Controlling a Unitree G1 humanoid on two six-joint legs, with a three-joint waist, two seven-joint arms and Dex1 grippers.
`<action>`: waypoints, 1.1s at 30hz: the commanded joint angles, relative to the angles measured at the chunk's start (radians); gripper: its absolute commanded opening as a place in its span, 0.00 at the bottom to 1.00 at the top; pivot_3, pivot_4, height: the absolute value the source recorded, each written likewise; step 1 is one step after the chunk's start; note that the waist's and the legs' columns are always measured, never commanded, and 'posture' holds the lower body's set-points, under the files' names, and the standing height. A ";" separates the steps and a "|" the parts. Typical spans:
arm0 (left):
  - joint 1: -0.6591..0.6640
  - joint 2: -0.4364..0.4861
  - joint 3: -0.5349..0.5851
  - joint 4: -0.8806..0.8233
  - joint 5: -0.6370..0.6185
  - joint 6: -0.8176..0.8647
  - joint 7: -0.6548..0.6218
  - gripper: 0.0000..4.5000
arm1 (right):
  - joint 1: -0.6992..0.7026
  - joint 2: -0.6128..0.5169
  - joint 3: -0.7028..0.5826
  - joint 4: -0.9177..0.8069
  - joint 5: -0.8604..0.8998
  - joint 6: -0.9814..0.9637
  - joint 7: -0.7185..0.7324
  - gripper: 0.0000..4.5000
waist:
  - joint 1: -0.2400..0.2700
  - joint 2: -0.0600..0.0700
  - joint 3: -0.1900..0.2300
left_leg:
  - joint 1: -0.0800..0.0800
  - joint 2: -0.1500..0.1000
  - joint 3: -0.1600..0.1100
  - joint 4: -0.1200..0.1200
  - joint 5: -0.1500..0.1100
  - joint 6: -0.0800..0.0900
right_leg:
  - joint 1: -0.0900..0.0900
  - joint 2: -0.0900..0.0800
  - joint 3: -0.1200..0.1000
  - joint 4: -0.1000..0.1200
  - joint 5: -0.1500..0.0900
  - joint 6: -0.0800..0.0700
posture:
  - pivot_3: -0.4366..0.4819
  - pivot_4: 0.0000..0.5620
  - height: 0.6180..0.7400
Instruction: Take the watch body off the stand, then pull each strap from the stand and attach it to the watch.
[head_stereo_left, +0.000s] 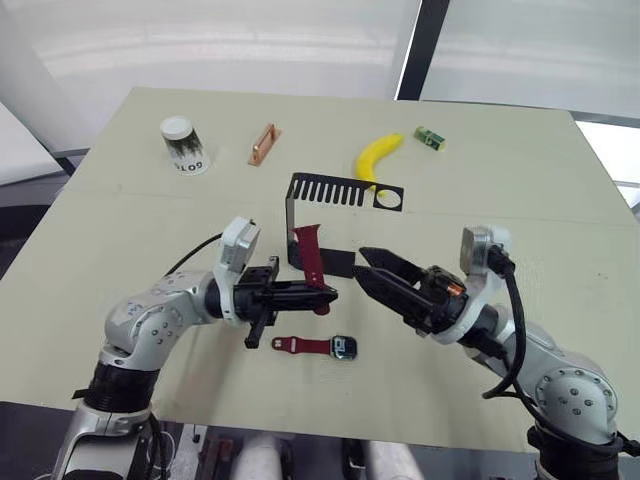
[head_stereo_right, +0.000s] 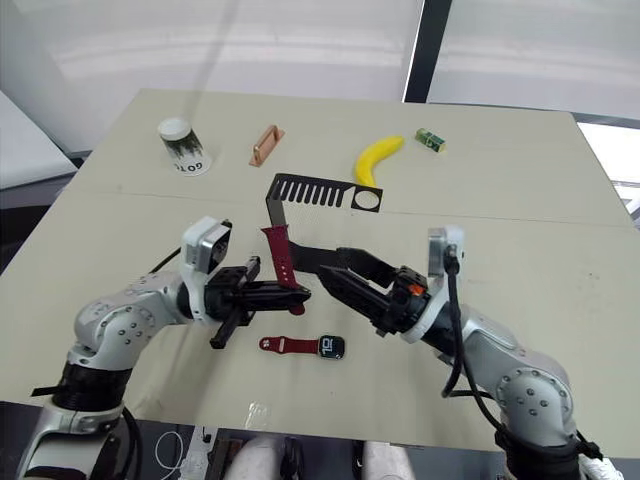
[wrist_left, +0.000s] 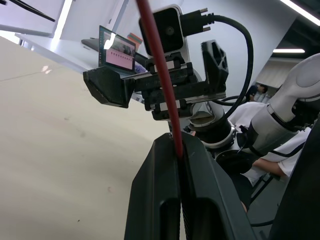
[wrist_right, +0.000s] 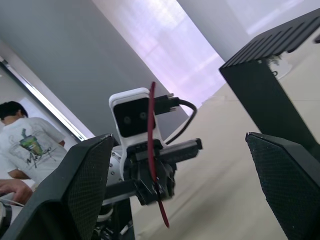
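Table (head_stereo_left: 120, 260): smooth, matt, pale beige top. Stand (head_stereo_left: 330, 190): thin black sheet metal, matt, with slotted top arm. Held strap (head_stereo_left: 310, 252): dark red, flexible, rubber-like, matt; a second strap (head_stereo_left: 300, 345) of like finish lies on the table, joined to the watch body (head_stereo_left: 344, 347), whose dark screen looks glossy. Left gripper (head_stereo_left: 328, 293) and right gripper (head_stereo_left: 366, 266): black matt plastic fingers, the right pads (wrist_right: 87, 187) finely textured. Banana (head_stereo_left: 377, 156): smooth yellow skin. Far left cup (head_stereo_left: 183, 146): white lid, printed wrap.
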 joint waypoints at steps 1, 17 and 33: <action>-0.014 -0.013 -0.023 -0.016 0.021 -0.004 -0.005 0.00 | -0.031 -0.008 0.034 -0.029 0.035 0.007 -0.032 0.99 | 0.000 0.000 0.000 | 0.000 0.000 0.000 0.000 0.000 0.000 | 0.000 0.000 0.000 0.000 0.000 0.000 | 0.48 0.27 0.88; -0.001 -0.059 -0.059 -0.057 0.050 -0.010 0.016 0.00 | -0.108 -0.001 0.107 0.012 0.012 0.006 -0.051 0.61 | -0.001 0.000 0.000 | 0.000 0.000 0.000 0.000 0.000 0.000 | 0.000 0.000 0.000 0.000 0.000 0.000 | 0.48 0.27 0.88; -0.011 -0.090 -0.038 -0.078 0.034 0.002 0.072 0.00 | -0.103 0.049 0.086 0.026 0.017 -0.040 -0.066 0.61 | -0.001 0.000 0.000 | 0.000 0.000 0.000 0.000 0.000 0.000 | 0.000 0.000 0.000 0.000 0.000 0.000 | 0.48 0.27 0.88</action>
